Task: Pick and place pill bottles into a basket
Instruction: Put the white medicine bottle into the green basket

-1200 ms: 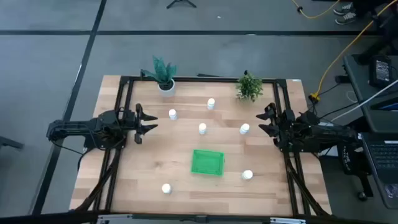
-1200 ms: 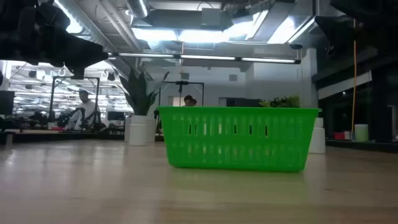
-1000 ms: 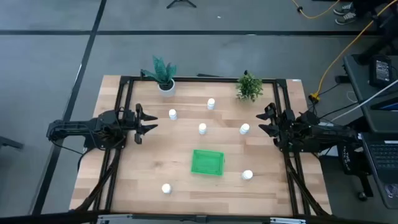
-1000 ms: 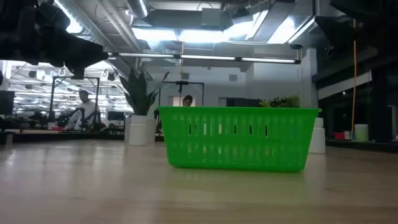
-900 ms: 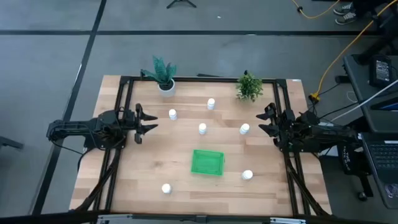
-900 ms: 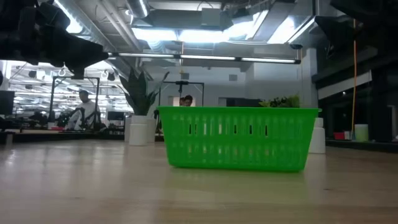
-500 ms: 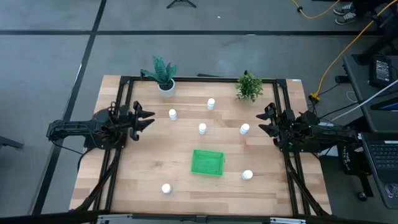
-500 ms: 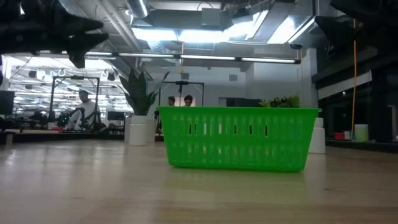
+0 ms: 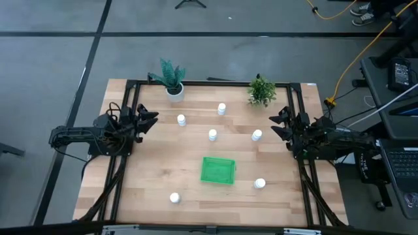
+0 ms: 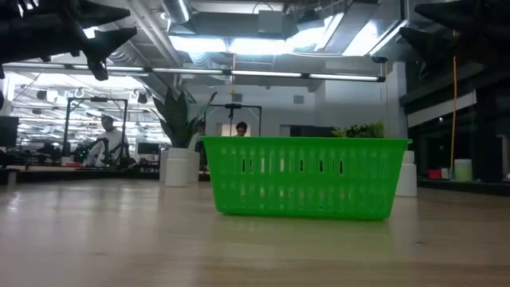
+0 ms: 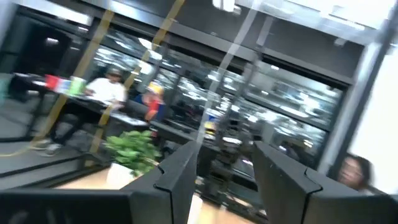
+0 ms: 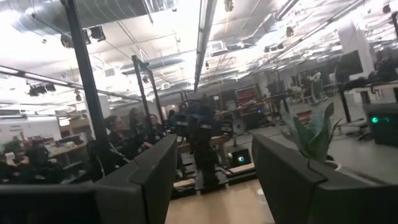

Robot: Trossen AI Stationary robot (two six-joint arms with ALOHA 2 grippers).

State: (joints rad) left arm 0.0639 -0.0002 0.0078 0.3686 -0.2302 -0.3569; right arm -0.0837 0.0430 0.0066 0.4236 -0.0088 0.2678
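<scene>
- The wooden counter point(image 9: 157, 176), seen from above, carries six pill bottles, a green basket and two potted plants inside a dark frame.
- The left arm sits at the counter's left edge, its end effector point(image 9: 147, 119) raised clear of the wood with its fingers partly open and nothing between them.
- The right arm waits at the right edge; its end effector point(image 9: 277, 125) holds nothing, fingers a narrow way apart in the wrist view, high above the counter.
- The basket point(image 9: 217, 170) stands in the near middle of the counter and appears empty from above; the level view shows no bottle rising over its rim.
- One plant point(image 9: 172, 78) stands at the far left, the other plant point(image 9: 261, 90) at the far right; neither belongs to the job.
- The pill bottles all stand upright outside the basket: one point(image 9: 181, 120) nearest the left end effector, one point(image 9: 222, 108) at the far middle, one point(image 9: 212, 135) just beyond the basket, one point(image 9: 257, 136) near the right arm, one point(image 9: 260, 184) just right of the basket, one point(image 9: 174, 198) at the near left.
- No bottle is yet in hand. The sensible first reach looks to be the left arm's nearest bottle: part the fingers wider before descending, come straight down over the cap, and grip the body squarely so it does not tip.
</scene>
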